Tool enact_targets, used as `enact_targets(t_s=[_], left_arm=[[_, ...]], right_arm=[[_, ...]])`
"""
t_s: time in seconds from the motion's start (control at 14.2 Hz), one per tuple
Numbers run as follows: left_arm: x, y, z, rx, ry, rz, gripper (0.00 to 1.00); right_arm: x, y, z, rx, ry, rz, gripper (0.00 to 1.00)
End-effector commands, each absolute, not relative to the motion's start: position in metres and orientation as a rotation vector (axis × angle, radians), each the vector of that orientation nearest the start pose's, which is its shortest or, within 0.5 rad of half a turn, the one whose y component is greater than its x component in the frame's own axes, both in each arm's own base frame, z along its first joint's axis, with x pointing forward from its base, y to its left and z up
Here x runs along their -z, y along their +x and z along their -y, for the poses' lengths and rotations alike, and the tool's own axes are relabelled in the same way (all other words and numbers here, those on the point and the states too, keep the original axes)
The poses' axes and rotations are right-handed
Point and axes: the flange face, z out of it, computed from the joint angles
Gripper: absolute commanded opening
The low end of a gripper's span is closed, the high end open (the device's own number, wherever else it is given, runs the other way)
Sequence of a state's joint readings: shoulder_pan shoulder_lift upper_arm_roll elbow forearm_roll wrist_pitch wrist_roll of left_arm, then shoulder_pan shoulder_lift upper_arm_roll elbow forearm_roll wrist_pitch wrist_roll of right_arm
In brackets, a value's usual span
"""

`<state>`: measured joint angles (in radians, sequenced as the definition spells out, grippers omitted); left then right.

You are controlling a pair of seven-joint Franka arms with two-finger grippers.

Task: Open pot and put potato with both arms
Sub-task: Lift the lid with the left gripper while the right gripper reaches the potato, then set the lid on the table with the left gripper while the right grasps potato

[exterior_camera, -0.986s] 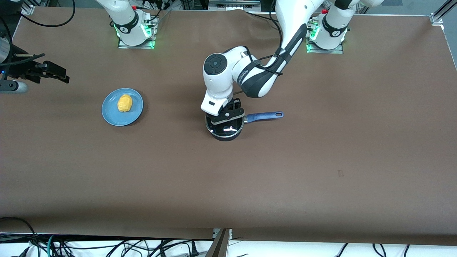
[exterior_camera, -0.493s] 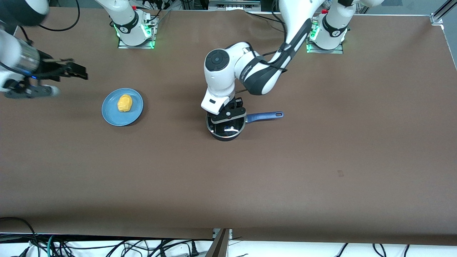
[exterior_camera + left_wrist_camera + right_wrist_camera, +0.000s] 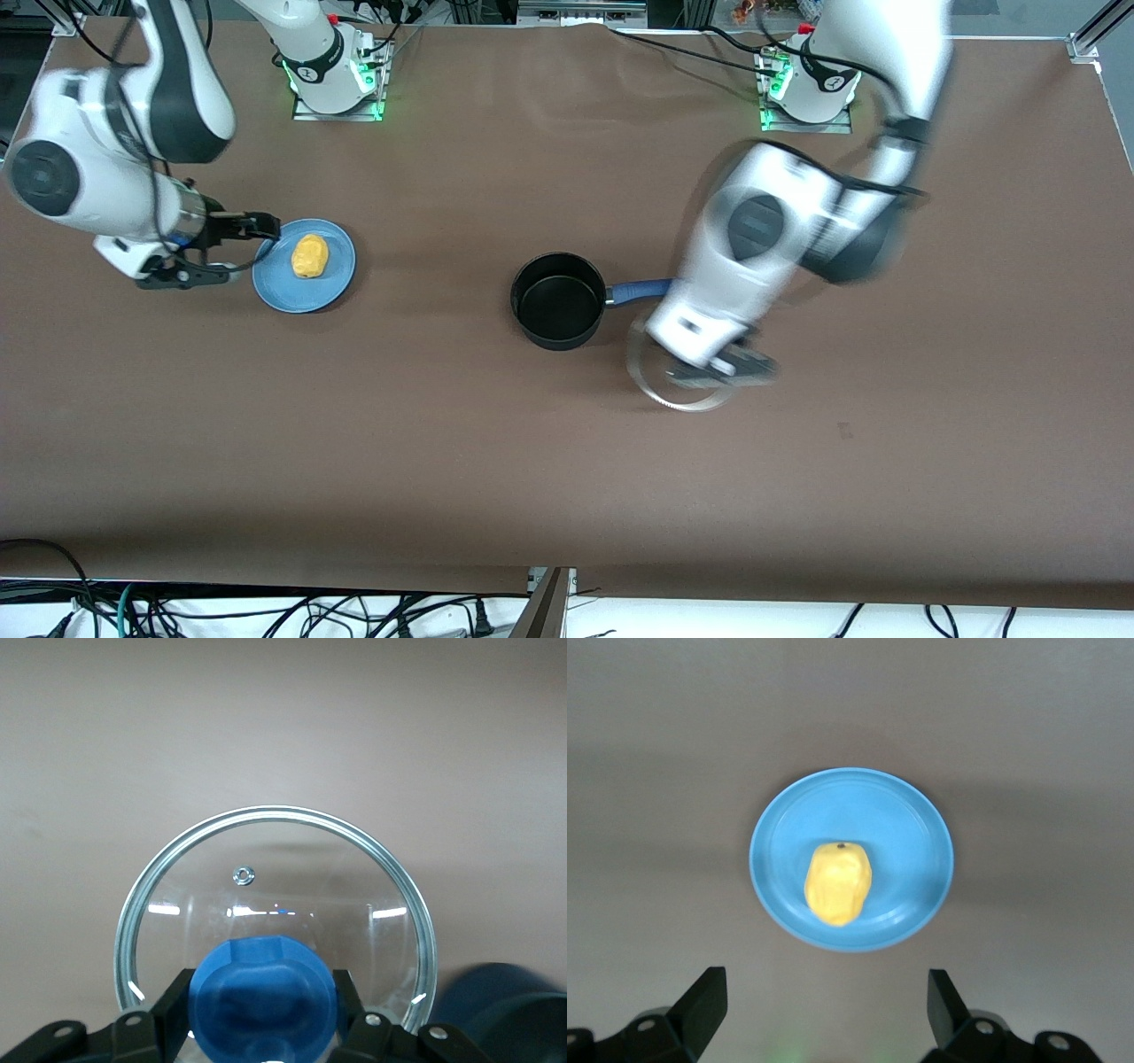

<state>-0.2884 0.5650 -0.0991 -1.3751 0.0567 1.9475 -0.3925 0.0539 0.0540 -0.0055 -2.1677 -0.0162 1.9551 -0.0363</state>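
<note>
Brown matte desk (image 3: pixel 443 425) is carrying the round black pot (image 3: pixel 558 299) uncovered, the left claw (image 3: pixel 266 1028) pinching a glass lid's (image 3: pixel 275 895) blue knob (image 3: pixel 264 988) beside it, while the spread right claw (image 3: pixel 824 1005) is hovering by the lumpy yellow potato (image 3: pixel 838 883) on a blue plate (image 3: pixel 912 842).

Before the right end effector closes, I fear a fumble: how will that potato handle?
The potato is a lumpy oval, so it may roll on the smooth plate. It looks firm and likely light. The right end effector is open.
</note>
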Motion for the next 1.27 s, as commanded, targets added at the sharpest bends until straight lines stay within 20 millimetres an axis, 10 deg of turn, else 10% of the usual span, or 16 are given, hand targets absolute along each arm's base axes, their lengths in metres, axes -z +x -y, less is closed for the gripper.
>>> enact_targets(t_s=[0.0,0.56,0.63,0.92,1.2], left_arm=[[-0.381,0.684,0.162,-0.011,-3.165,-0.223,0.47],[-0.285,0.685,-0.044,-0.077,-3.149,-0.359,0.5],[-0.275,0.68,-0.05,-0.087,-3.165,-0.364,0.51],[-0.232,0.653,-0.056,-0.01,-3.191,-0.284,0.5],[-0.208,0.637,-0.055,0.032,-3.186,-0.269,0.54]], right_arm=[[-0.309,0.481,-0.019,-0.352,-3.148,0.146,1.0],[-0.203,0.464,-0.017,-0.291,-3.147,0.146,0.99],[-0.193,0.463,-0.017,-0.283,-3.147,0.147,0.96],[-0.185,0.459,-0.017,-0.331,-3.143,0.149,0.25],[-0.221,0.476,-0.02,-0.348,-3.142,0.153,0.22]])
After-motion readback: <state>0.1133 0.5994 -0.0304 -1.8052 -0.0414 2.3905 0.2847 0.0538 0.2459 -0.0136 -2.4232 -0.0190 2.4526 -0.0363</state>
